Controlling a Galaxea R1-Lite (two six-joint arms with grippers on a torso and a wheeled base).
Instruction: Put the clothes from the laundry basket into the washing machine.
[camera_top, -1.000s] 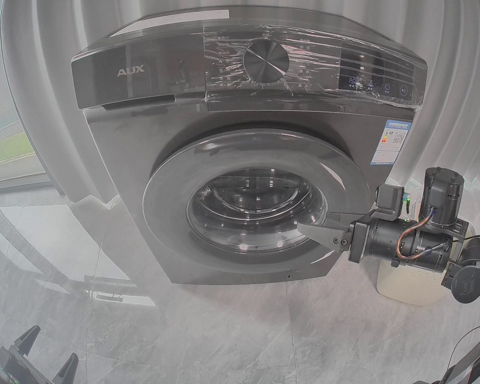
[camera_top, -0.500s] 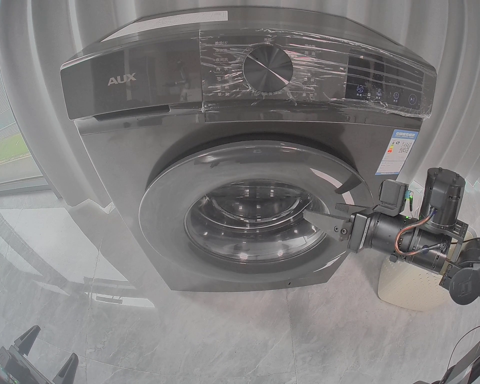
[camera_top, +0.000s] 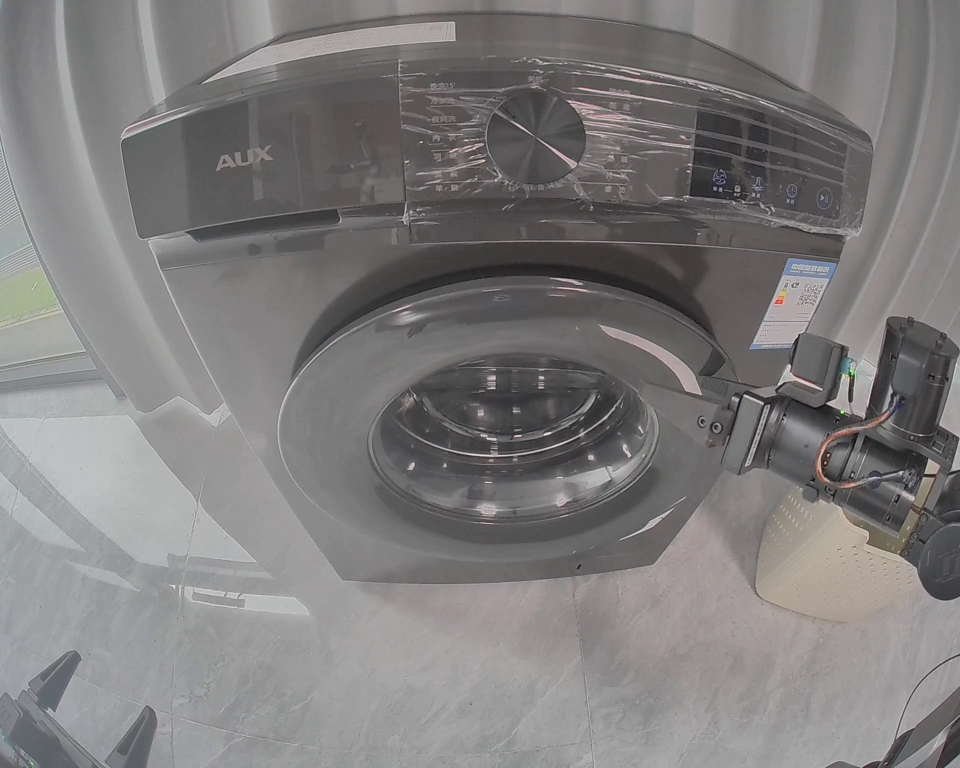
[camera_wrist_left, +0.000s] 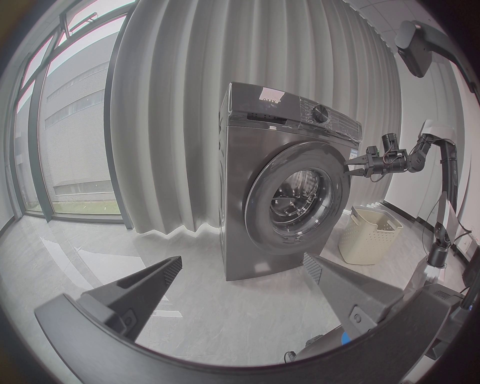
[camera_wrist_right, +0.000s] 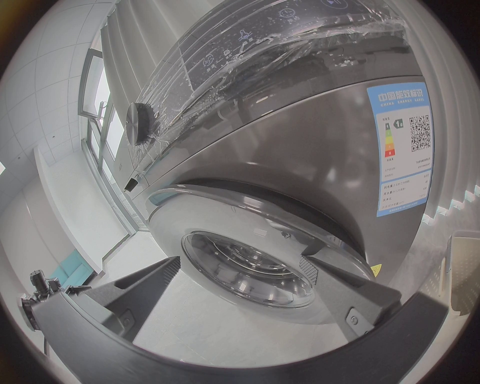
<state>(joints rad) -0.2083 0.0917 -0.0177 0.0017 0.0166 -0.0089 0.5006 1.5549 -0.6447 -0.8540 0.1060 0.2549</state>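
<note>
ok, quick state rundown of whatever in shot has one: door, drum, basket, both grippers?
Round glass door of the grey front-loading washing machine: shut, as far as visible.
Steel drum behind the glass: no clothes visible.
Cream perforated plastic laundry basket: upright on the floor, contents not discernible.
Right gripper: jaws open, at the door's right edge.
Left gripper: jaws open, empty, held well above the floor.

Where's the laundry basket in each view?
Head view: laundry basket at lower right, on the floor to the right of the washing machine.
Left wrist view: right of centre, on the floor beside the machine's front.
Right wrist view: cream perforated sliver at the edge, likely the basket.
Shared landmark: round dial.
</note>
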